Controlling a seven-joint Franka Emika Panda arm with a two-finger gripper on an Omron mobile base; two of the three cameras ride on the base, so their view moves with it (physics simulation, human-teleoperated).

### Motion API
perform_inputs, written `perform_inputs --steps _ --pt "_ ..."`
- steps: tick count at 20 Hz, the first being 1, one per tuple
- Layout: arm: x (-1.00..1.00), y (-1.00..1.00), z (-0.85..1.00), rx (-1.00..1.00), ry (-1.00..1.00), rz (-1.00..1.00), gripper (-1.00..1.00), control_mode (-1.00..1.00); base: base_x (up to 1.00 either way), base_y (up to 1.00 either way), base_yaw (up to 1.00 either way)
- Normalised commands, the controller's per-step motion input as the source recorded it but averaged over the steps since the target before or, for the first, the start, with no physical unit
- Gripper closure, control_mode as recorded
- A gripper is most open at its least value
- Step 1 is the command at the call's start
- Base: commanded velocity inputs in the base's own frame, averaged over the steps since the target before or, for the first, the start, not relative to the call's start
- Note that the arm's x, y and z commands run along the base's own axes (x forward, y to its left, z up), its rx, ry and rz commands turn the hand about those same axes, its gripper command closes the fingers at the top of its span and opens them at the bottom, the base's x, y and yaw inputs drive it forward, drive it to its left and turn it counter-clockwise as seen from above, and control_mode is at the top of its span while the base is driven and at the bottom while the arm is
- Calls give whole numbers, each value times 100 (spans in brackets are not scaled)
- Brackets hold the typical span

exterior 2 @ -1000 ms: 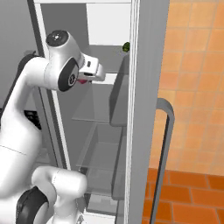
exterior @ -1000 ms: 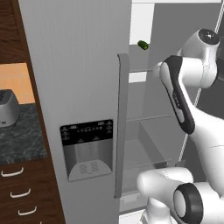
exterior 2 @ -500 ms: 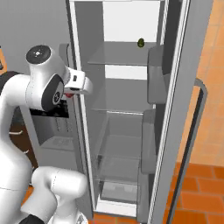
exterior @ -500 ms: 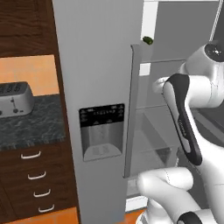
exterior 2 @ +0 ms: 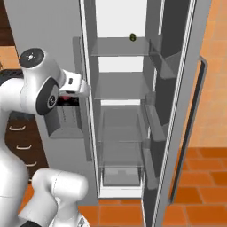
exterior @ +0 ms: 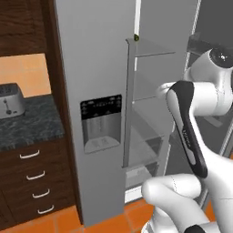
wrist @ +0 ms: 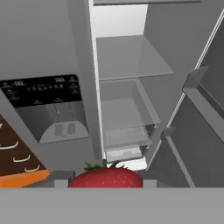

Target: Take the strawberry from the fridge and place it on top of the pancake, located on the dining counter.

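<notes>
Open fridge (exterior 2: 133,111) ahead; dispenser lettering unreadable; pincer (wrist: 105,183) grips the strawberry (wrist: 105,177)

To my left a silver toaster (exterior: 10,101) stands on a black speckled tabletop (exterior: 32,125). Below it, dark wooden cabinets (exterior: 34,184) carry a column of drawers with pale curved handles. The wall (exterior: 25,70) behind the toaster is orange, with dark wood cupboards above. A small dark green oblong item (exterior 2: 132,37) lies on an upper shelf. The floor (exterior 2: 195,195) is orange tile.
</notes>
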Motion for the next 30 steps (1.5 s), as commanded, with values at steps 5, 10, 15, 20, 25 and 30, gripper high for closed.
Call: perform_inputs --steps 5,10,15,20,25,30 --pt "0 0 0 0 0 0 100 100 -60 15 -89" --pt "0 0 0 0 0 0 100 100 44 80 -67" --pt "0 0 0 0 0 0 100 100 -18 60 -75" --pt "0 0 0 0 0 0 100 100 -72 14 -87" --pt "0 0 0 0 0 0 100 100 -76 11 -86" --pt "0 0 0 0 0 0 100 100 -30 0 -89"
